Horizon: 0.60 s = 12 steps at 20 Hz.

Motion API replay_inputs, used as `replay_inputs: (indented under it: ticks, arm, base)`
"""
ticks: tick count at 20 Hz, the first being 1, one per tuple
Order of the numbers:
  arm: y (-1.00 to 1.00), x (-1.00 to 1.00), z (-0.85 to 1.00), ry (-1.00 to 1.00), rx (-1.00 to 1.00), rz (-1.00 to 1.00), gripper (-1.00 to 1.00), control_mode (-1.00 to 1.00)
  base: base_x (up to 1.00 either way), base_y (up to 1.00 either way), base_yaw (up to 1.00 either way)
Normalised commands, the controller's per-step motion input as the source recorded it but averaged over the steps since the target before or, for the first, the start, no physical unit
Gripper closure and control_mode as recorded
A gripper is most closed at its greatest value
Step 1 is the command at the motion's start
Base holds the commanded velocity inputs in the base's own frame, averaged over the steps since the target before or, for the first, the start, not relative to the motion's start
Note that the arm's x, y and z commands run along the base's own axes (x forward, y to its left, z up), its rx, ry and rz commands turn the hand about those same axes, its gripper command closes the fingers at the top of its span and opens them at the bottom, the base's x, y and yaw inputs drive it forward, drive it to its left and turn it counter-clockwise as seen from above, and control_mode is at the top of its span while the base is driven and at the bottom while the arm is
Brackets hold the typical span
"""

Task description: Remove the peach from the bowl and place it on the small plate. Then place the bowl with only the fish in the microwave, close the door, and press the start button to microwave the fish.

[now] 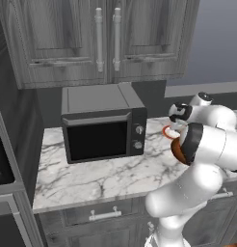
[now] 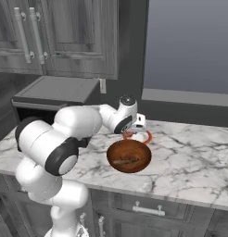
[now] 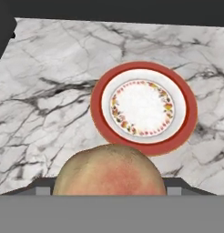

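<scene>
One marble counter carries one closed microwave, standing well apart to the left of the dishes. One brown bowl sits near the counter's front edge with one fish inside. Just behind it lies one small red-rimmed plate, bare. One peach is clamped in the gripper, hanging above the plate's near rim and showing between both fingers in the hand view.
</scene>
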Motion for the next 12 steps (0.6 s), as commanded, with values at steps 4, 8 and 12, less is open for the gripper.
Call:
replay_inputs:
  ticks: [4,8,12]
  arm:
    - [0.00,0.38,-0.14,0.00,0.00,0.00,1.00,-1.00]
    - [0.00,0.28,-0.46,0.00,0.00,0.00,1.00,-1.00]
    - [-0.10,0.20,-0.19,0.00,0.00,0.02,1.00,-1.00]
  base:
    - [0.00,0.00,0.00]
    - [0.00,0.00,0.00]
    - [0.00,0.00,0.00]
